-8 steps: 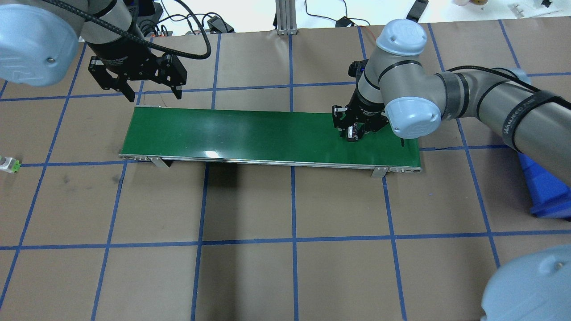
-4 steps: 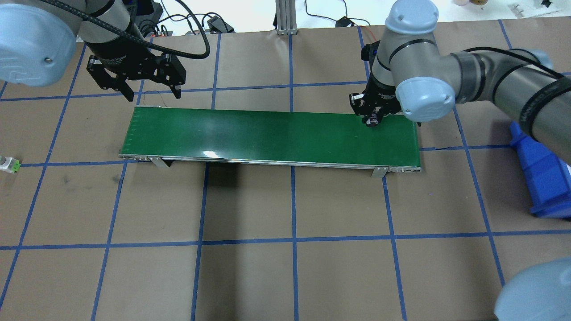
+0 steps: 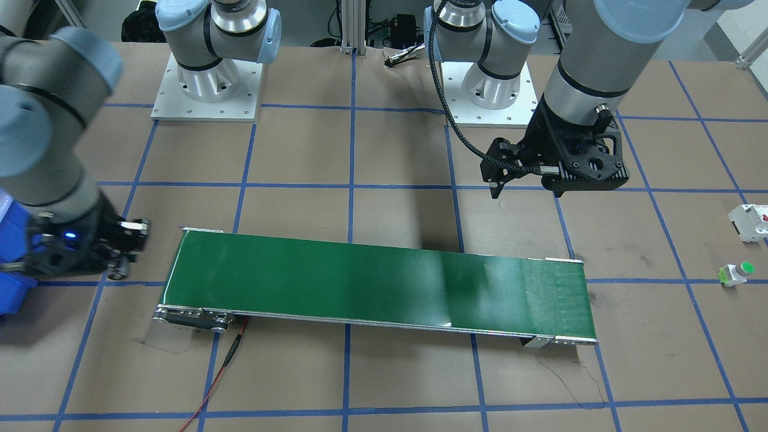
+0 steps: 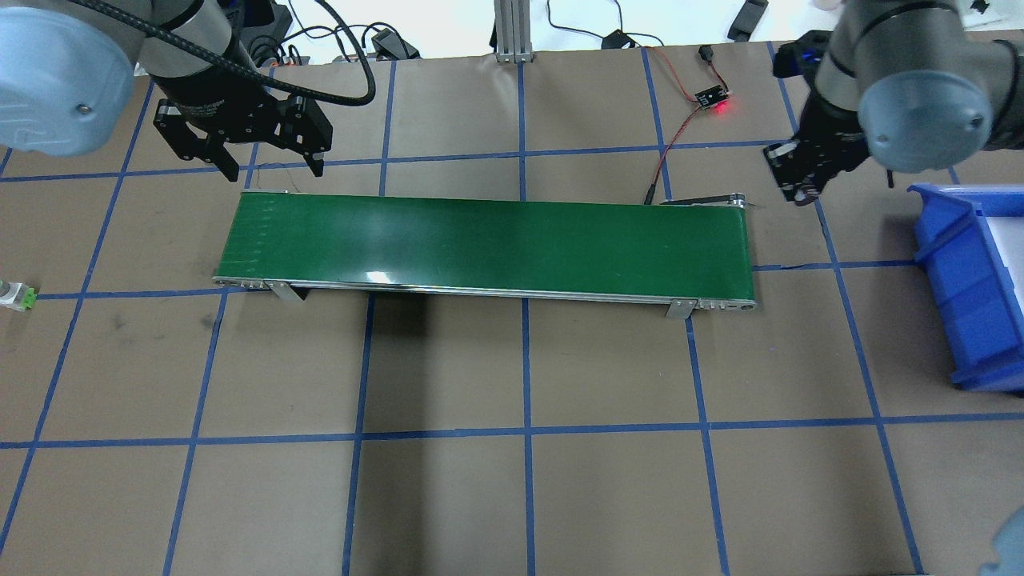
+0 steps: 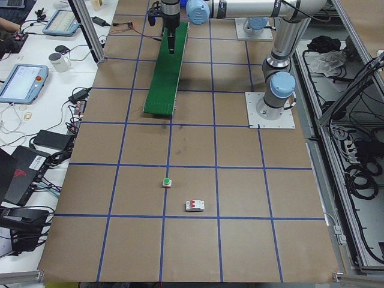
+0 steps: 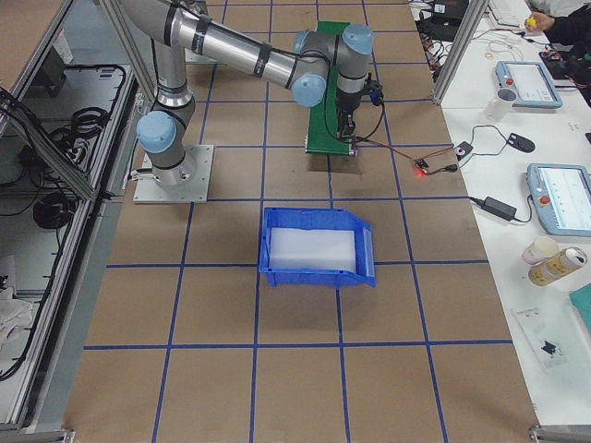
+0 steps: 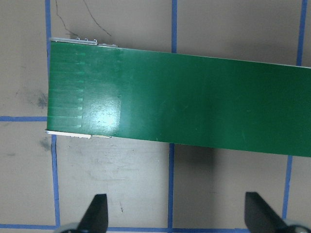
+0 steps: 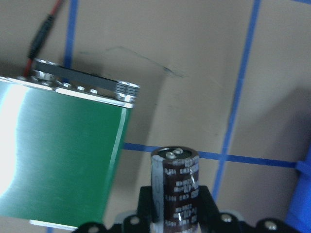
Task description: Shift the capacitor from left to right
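The capacitor (image 8: 175, 189), a dark brown cylinder with pale markings, stands upright between the right gripper's jaws in the right wrist view. My right gripper (image 4: 800, 186) is shut on it and holds it above the brown table, just past the right end of the green conveyor belt (image 4: 488, 244). In the front view this gripper (image 3: 123, 264) is left of the belt (image 3: 372, 282), with the capacitor (image 3: 118, 270) at its tips. My left gripper (image 4: 276, 172) is open and empty, above the table behind the belt's left end; its fingers (image 7: 95, 216) show in the left wrist view.
A blue bin (image 4: 960, 272) with a white liner stands to the right of the belt. A small board with a red light (image 4: 714, 98) and its wire lie behind the belt's right end. A white block (image 3: 750, 222) and a green-capped button (image 3: 737, 273) sit far left of the robot.
My right gripper has carried the capacitor from over the belt's right end to the right and back, off the belt toward the blue bin. The left arm has barely moved.
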You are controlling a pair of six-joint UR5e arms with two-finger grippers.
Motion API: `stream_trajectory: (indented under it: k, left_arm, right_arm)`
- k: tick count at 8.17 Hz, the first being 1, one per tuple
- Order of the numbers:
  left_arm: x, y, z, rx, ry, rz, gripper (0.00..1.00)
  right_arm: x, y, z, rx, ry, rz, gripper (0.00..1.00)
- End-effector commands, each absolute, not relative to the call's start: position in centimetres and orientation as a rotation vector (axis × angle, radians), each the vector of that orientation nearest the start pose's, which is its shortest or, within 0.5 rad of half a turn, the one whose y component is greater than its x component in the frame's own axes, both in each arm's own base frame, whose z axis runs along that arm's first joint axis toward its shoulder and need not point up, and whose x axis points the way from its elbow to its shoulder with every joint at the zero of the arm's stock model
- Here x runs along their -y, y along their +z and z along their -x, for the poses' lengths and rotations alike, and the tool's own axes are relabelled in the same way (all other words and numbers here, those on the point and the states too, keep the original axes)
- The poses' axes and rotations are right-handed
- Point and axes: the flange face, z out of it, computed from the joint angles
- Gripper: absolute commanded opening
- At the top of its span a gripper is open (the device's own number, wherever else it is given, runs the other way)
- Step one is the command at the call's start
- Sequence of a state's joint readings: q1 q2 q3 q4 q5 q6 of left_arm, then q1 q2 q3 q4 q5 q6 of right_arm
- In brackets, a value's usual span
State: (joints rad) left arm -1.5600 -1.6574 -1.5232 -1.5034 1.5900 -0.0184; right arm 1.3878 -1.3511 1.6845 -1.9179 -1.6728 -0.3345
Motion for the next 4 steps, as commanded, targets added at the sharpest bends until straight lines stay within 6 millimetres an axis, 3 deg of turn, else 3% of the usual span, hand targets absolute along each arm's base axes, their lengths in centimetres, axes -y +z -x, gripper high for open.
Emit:
stream_trajectory:
  k: [1,3,4]
  left_arm:
    - [53.2,47.4,12.6,-3.121,-0.048,0.046,1.0]
    - [53.2,47.4,12.6,-3.121,-0.048,0.046,1.0]
    - [53.2,47.4,12.6,-3.121,-0.048,0.046,1.0]
  right_arm:
    - [55.2,36.5,14.8,-3.245,0.103,0.504,0.0]
    - [52.0,36.1,25.1,-3.221,0.109,0.617,0.0]
    - [50.5,34.5,28.8,-3.196,0.142,0.628,0.0]
